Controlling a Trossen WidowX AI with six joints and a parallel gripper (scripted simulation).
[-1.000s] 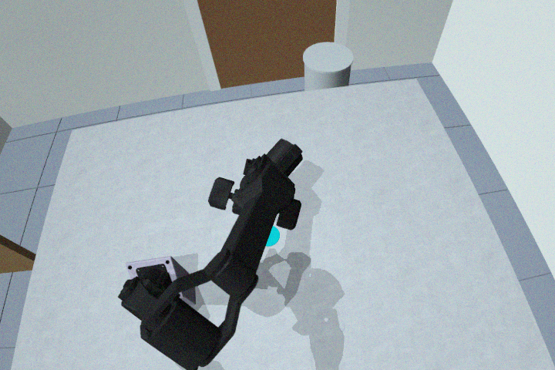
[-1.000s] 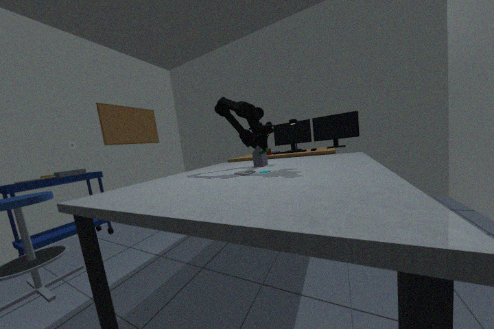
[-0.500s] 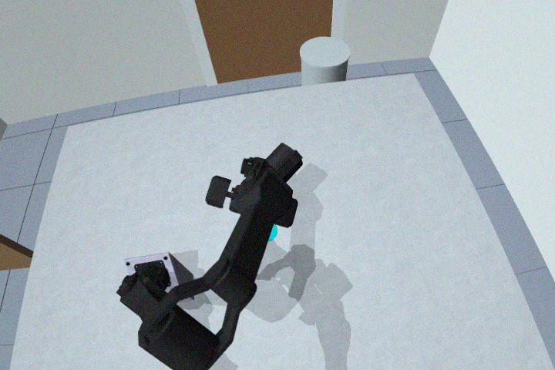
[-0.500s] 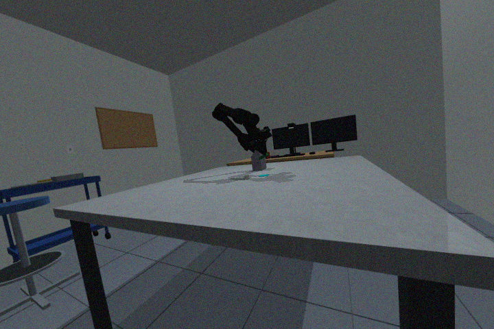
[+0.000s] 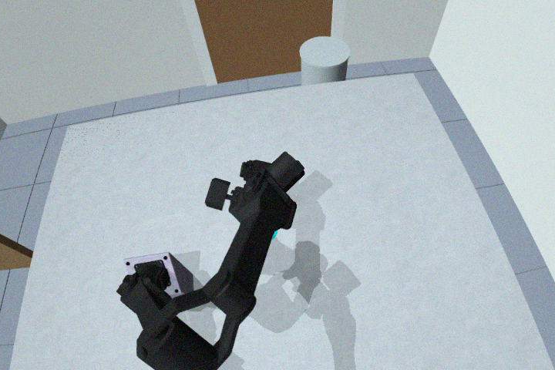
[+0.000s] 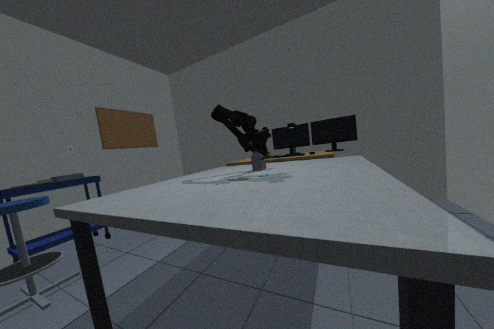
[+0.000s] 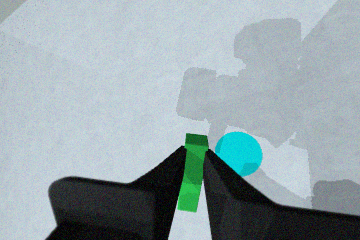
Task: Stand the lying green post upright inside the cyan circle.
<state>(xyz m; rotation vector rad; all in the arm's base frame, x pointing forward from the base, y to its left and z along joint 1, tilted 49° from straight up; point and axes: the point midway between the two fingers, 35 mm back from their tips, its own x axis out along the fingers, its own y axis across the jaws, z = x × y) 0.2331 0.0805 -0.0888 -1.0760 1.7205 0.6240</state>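
In the wrist view my gripper (image 7: 194,152) is shut on the green post (image 7: 192,172), which sticks out between the two black fingers, its far end pointing towards the table. The cyan circle (image 7: 239,153) lies on the table just right of the post's far end. In the top view the arm hides the post and almost all of the circle; only a cyan sliver (image 5: 274,235) shows beside the forearm. In the exterior view the gripper (image 6: 263,155) hangs above the table, a bit of green post (image 6: 267,155) shows at it, and the circle (image 6: 263,175) lies below.
The white table (image 5: 374,183) (image 6: 333,201) carries the arm's base block (image 5: 173,270) (image 6: 258,162). A grey cylinder (image 5: 324,60) stands beyond the far table edge. Monitors (image 6: 313,133) on a desk stand behind the table.
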